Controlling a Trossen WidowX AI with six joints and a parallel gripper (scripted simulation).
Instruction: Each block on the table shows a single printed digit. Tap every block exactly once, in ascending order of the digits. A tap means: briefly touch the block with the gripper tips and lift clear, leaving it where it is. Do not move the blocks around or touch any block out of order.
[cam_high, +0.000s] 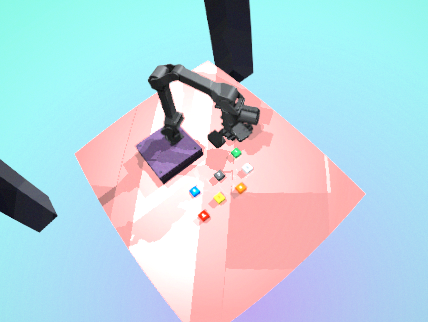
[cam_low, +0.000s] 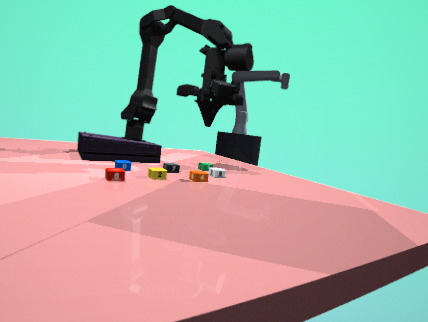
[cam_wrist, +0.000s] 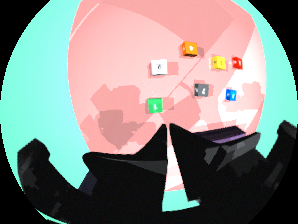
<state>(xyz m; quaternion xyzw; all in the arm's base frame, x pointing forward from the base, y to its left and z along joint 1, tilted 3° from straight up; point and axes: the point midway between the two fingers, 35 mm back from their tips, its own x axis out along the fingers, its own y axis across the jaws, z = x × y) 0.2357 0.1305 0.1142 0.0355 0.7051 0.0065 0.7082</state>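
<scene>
gripper (cam_high: 233, 139) (cam_low: 209, 125) (cam_wrist: 166, 127) closed, nothing held, tips above table (cam_high: 280, 225) (cam_low: 225, 210) (cam_wrist: 130, 40) near green block (cam_high: 236, 153) (cam_low: 205, 166) (cam_wrist: 155, 105); white block (cam_high: 247, 168) (cam_low: 217, 172) (cam_wrist: 159, 67) beside green one.

- Seven small square-sided blocks on show, one of each colour: red (cam_high: 204, 216) (cam_low: 115, 174) (cam_wrist: 237, 63), blue (cam_high: 195, 191) (cam_low: 123, 165) (cam_wrist: 231, 95), yellow (cam_high: 219, 198) (cam_low: 157, 173) (cam_wrist: 218, 63), dark grey (cam_high: 219, 175) (cam_low: 171, 168) (cam_wrist: 201, 90), green (cam_high: 236, 153) (cam_low: 205, 166) (cam_wrist: 155, 105), white (cam_high: 247, 168) (cam_low: 218, 172) (cam_wrist: 159, 67), orange (cam_high: 241, 188) (cam_low: 199, 176) (cam_wrist: 189, 49)!
- One pink, flat-topped table (cam_high: 280, 230) (cam_low: 225, 225) (cam_wrist: 125, 40), just the one.
- One black, jointed robot arm (cam_high: 197, 82) (cam_low: 146, 65) up there, carrying one black two-fingered gripper (cam_high: 229, 137) (cam_low: 208, 125) (cam_wrist: 166, 127).
- One purple, rectangular base slab (cam_high: 170, 159) (cam_low: 115, 150) (cam_wrist: 222, 136).
- And one slim grey arm (cam_low: 240, 107) in the exterior view's background!
- Two dark, straight-sided columns, one up top (cam_high: 232, 40), one at left (cam_high: 25, 200), in the top view.
</scene>
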